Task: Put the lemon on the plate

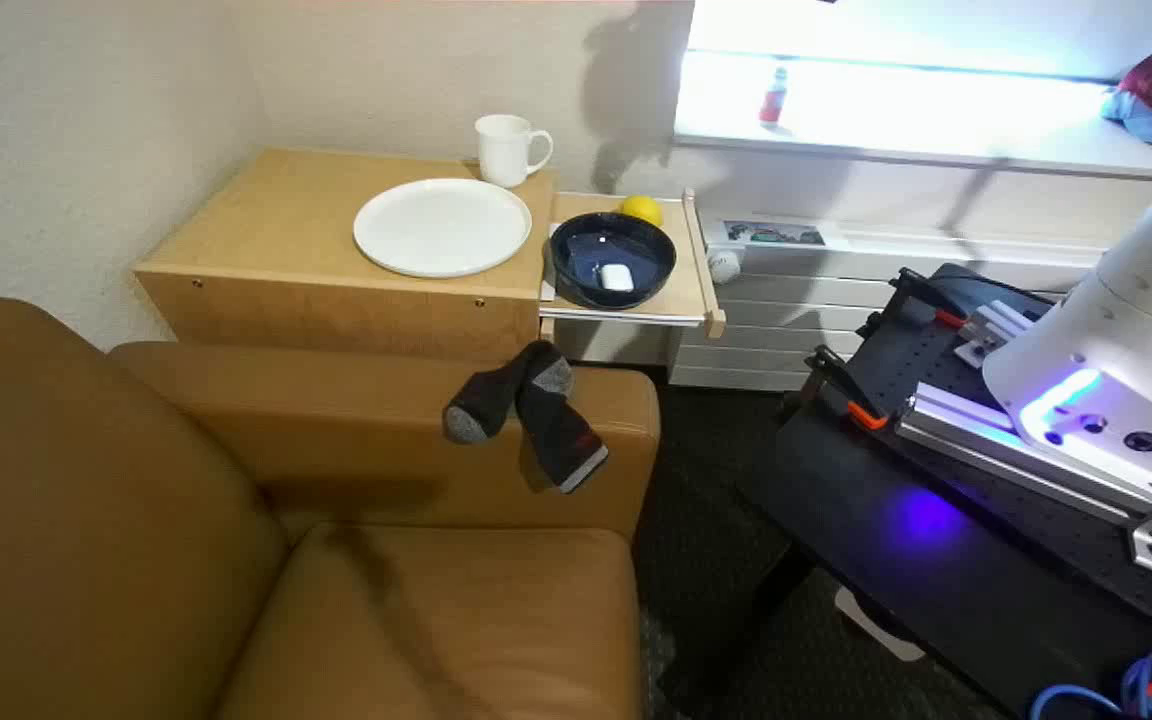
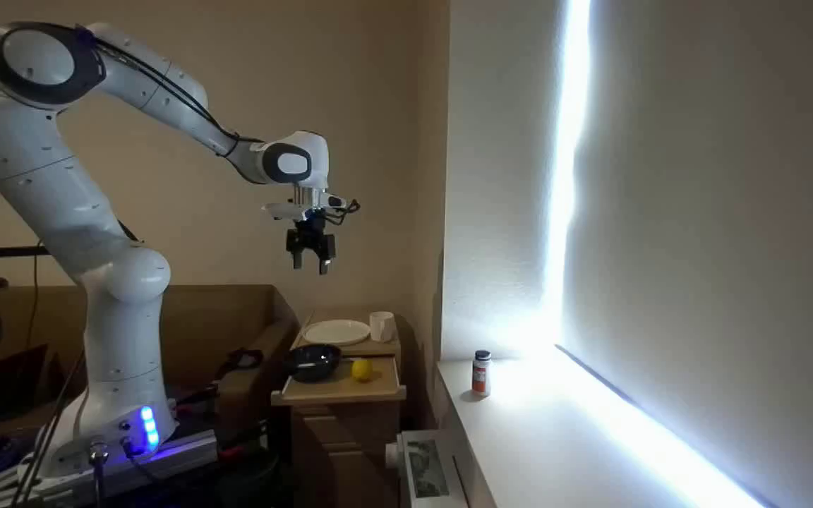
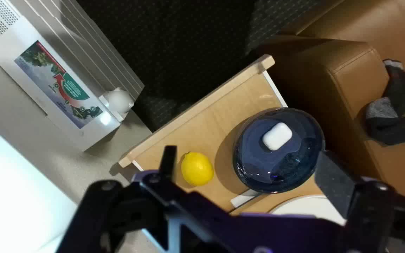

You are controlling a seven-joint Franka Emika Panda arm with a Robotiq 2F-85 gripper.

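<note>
The yellow lemon lies on the pulled-out wooden shelf, beside the dark bowl. It also shows in an exterior view and in the wrist view. The white plate lies flat and bare on the cabinet top. It shows in an exterior view, and only its edge shows in the wrist view, partly behind the gripper. My gripper is open and empty, pointing down, high above the cabinet. In the wrist view its fingers are wide apart, with the lemon near the finger on the window side.
The dark bowl holds a small white case. A white mug stands at the plate's far edge. Dark socks hang on the brown sofa's arm. A radiator and a windowsill with a small bottle flank the shelf.
</note>
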